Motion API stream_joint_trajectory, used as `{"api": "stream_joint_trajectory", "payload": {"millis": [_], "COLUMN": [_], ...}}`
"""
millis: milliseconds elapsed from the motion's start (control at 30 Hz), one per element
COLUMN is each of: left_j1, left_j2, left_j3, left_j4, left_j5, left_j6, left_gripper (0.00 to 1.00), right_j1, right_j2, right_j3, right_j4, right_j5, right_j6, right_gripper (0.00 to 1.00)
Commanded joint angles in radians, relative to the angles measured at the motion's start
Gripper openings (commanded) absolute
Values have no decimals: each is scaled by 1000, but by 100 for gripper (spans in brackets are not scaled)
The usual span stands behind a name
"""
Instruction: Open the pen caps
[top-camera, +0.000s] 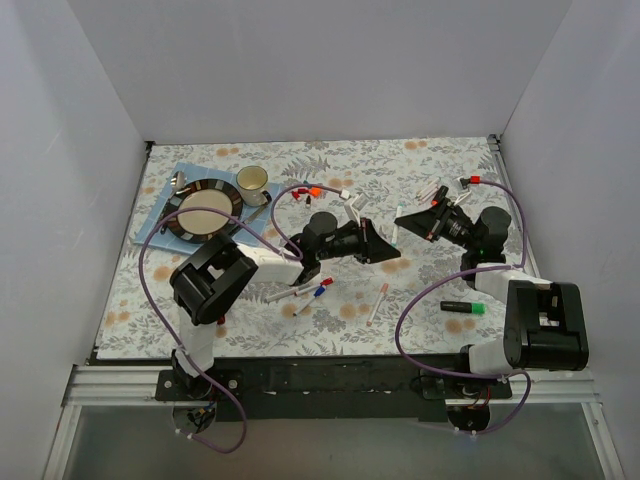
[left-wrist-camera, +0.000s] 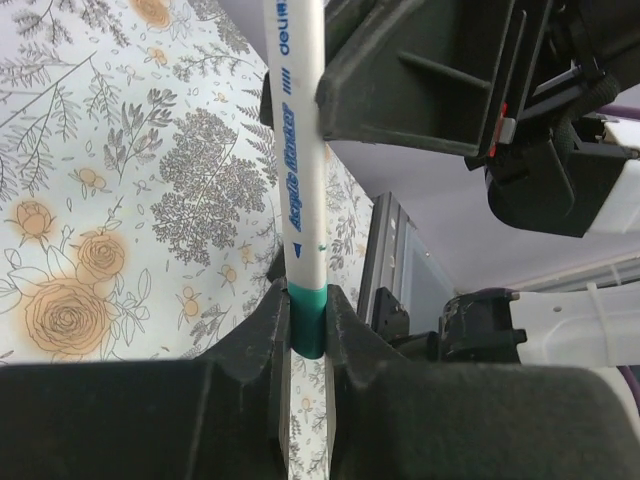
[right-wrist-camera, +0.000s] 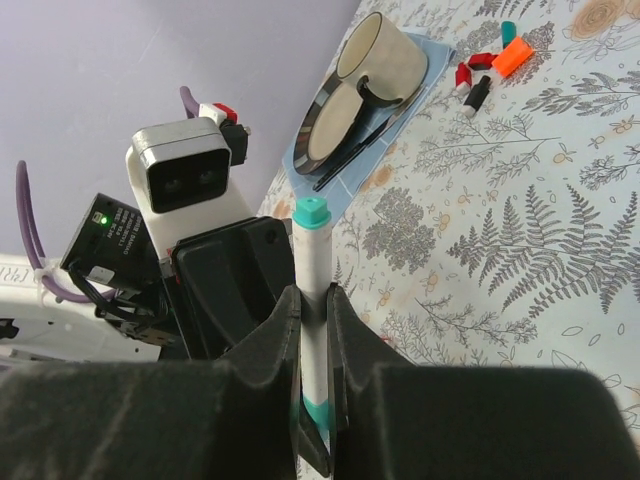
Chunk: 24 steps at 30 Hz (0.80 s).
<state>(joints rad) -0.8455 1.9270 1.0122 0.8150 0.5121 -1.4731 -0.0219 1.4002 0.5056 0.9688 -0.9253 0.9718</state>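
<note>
left gripper (left-wrist-camera: 305, 302) pinches cap (left-wrist-camera: 307, 328); right gripper (right-wrist-camera: 313, 300) clamps pen (right-wrist-camera: 313, 255)

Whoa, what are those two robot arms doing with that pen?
They are holding one white pen between them. The right fingers grip its white body, and the left fingers are pinched shut on the teal cap at its end. The cap is still on, so it looks like they are about to pull it off. A few loose caps lie near the cup, and more pens lie on the flowery tablecloth.
</note>
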Motion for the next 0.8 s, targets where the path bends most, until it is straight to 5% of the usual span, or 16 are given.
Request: {"api": "stream_joint_trajectory", "payload": {"millis": [0, 133, 267, 367, 500, 600, 767], "left_j1": [-4, -3, -1, -1, -1, -1, -1], "left_j2": [-8, -6, 0, 16, 27, 27, 41], "left_j3": [46, 55, 71, 98, 115, 115, 114], "left_j4": [16, -37, -63, -83, -91, -96, -143], "left_j5": [43, 66, 85, 109, 123, 128, 184], "left_j6": [-7, -7, -10, -21, -33, -32, -65], "left_gripper": [0, 0, 0, 0, 0, 0, 0], "right_j1": [-3, -3, 4, 13, 19, 20, 17], "right_j2": [-7, -10, -10, -4, 8, 14, 11], "right_j3": [-7, -6, 4, 10, 22, 22, 39], "right_j4": [51, 50, 41, 41, 33, 50, 129], "right_j5": [-3, -15, -32, -43, -60, -67, -60], "right_j6": [-30, -44, -64, -70, -76, -77, -64], "right_gripper": [1, 1, 26, 31, 28, 2, 1]}}
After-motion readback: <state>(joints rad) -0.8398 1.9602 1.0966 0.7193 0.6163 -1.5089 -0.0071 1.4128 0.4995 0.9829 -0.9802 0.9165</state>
